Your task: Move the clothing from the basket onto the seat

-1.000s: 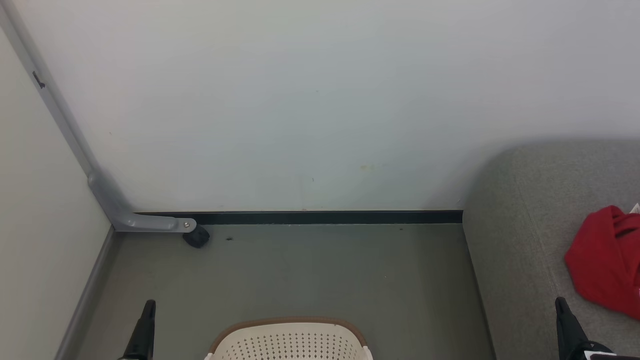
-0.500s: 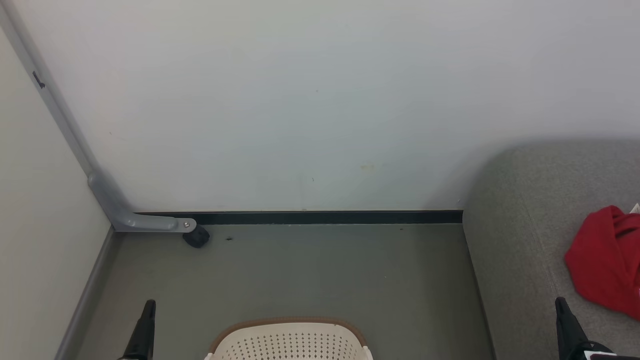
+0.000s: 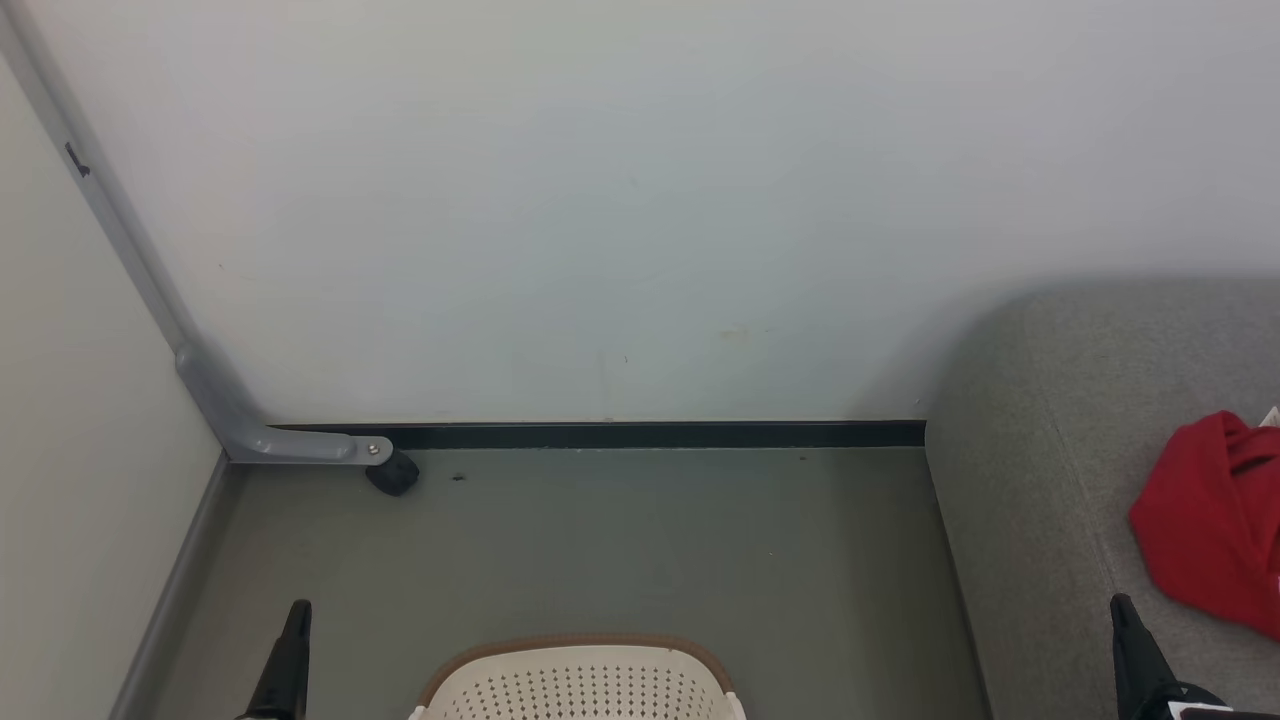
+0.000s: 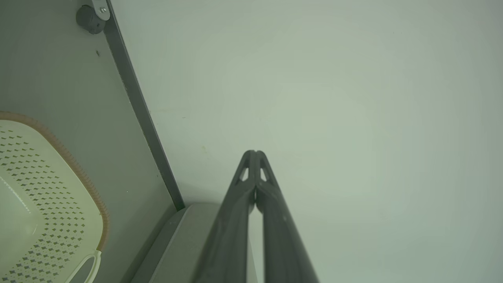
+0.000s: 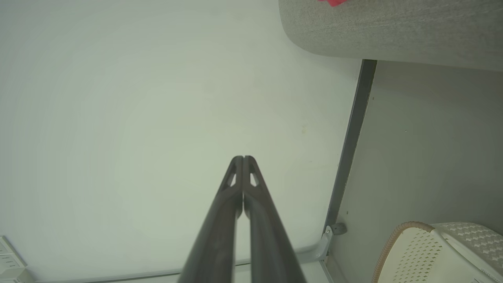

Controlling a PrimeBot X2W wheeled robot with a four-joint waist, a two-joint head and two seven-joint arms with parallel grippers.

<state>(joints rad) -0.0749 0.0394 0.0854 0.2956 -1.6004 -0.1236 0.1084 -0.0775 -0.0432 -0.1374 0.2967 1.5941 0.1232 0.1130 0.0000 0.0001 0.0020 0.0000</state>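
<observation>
Red clothing [image 3: 1210, 520] lies bunched on the grey seat [image 3: 1040, 480] at the right edge of the head view; a sliver of it [image 5: 334, 2] tops the right wrist view. The cream basket [image 3: 580, 680] with its brown rim stands on the floor at bottom centre; its far end holds no fabric, and the near part is cut off. My left gripper [image 3: 298, 610] rises to the basket's left, shut and holding nothing, fingertips pressed together [image 4: 254, 152]. Over the seat's front, my right gripper [image 3: 1120, 603] is also shut [image 5: 243, 158] and holds nothing.
A white wall stands straight ahead, with a dark skirting strip [image 3: 650, 435] along the floor. A grey bracket with a black castor [image 3: 392, 472] sits in the left corner. Grey floor [image 3: 600, 540] lies between the basket and the wall.
</observation>
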